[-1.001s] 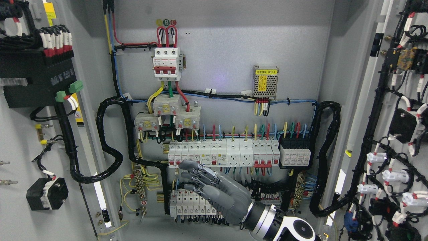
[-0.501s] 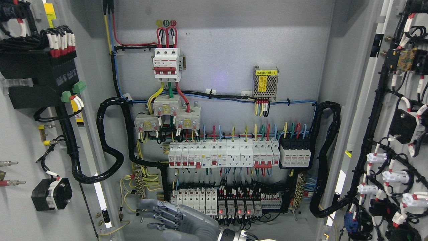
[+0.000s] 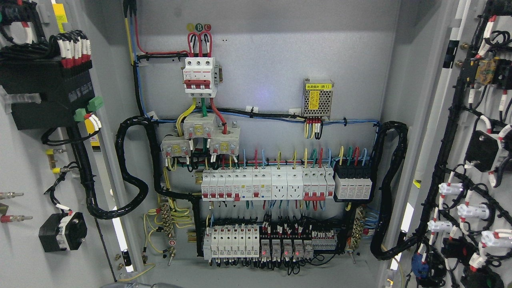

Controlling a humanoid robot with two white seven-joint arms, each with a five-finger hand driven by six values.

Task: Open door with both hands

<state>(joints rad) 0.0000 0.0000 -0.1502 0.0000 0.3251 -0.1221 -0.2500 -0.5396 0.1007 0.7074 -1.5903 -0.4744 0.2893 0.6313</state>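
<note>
Your two doors already stand swung wide: the left door (image 3: 24,168) fills the picture's left edge, the right door (image 3: 476,160) the right edge, and the cabinet interior (image 3: 264,72) lies exposed between them. The likeliest trouble from here is a returning arm snagging the black cable loom (image 3: 132,188) or brushing the breaker row (image 3: 264,184), since live indicator lamps glow on the lower rail. Only a sliver of one hand is visible, so you cannot tell how either stands.
</note>
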